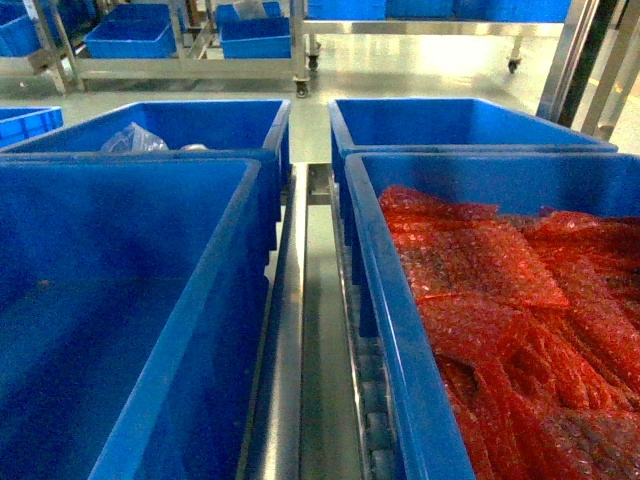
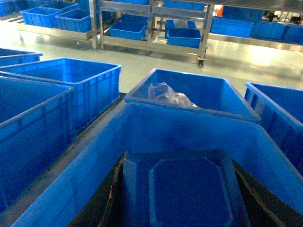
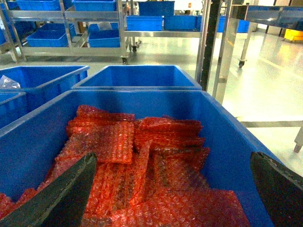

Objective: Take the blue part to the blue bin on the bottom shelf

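Four blue plastic bins fill my head view, split by a steel divider rail (image 1: pixel 285 330). Right of that rail, the near bin (image 1: pixel 400 330) holds red bubble-wrap sheets (image 1: pixel 520 300); my right pincer (image 3: pixel 175 189) hangs above them, fingers wide apart, holding nothing. Left of the rail, my left pincer (image 2: pixel 182 189) grips a dark-blue blocky piece (image 2: pixel 182 189) over the near bin (image 1: pixel 190 340). Behind that bin, another contains a clear plastic bag (image 1: pixel 133 139).

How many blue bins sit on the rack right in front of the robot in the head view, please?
4: near-left bin, empty; near-right bin with red bubble wrap; far-left bin with a clear bag; far-right bin. More stand on shelves behind.
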{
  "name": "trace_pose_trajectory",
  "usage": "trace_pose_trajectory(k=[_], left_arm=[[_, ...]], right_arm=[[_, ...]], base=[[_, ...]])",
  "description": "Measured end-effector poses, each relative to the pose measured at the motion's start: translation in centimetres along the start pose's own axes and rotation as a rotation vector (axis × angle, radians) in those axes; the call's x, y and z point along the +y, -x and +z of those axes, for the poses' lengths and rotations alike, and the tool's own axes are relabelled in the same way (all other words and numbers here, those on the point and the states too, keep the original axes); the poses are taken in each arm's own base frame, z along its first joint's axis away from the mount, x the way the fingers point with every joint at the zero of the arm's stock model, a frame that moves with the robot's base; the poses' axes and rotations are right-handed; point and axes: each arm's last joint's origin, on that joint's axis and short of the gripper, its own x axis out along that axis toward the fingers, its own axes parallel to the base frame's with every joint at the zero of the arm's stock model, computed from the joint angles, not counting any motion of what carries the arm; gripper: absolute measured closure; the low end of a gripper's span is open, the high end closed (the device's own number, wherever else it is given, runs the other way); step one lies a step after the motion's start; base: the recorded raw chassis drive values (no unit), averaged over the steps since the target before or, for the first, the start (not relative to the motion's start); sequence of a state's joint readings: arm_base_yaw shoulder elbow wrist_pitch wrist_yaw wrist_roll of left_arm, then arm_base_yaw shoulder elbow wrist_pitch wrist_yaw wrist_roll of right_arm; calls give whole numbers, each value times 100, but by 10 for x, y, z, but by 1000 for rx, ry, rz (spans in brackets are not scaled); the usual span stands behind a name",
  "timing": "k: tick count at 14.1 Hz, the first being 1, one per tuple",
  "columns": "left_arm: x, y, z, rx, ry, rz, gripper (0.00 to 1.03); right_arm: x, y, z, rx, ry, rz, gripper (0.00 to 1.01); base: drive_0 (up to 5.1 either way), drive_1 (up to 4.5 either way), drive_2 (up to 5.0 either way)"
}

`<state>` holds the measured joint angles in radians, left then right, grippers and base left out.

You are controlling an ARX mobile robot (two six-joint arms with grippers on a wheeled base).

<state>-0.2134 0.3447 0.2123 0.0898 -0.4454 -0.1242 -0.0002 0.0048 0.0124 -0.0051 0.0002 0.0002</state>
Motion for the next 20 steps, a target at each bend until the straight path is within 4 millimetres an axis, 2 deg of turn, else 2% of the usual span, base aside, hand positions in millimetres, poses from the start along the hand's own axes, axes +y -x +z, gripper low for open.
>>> trace_pose_trajectory(k=[20], left_arm=[[0, 0, 0, 0, 0, 0, 59]], right_arm=[[0, 0, 0, 0, 0, 0, 3]], base=[[0, 0, 0]])
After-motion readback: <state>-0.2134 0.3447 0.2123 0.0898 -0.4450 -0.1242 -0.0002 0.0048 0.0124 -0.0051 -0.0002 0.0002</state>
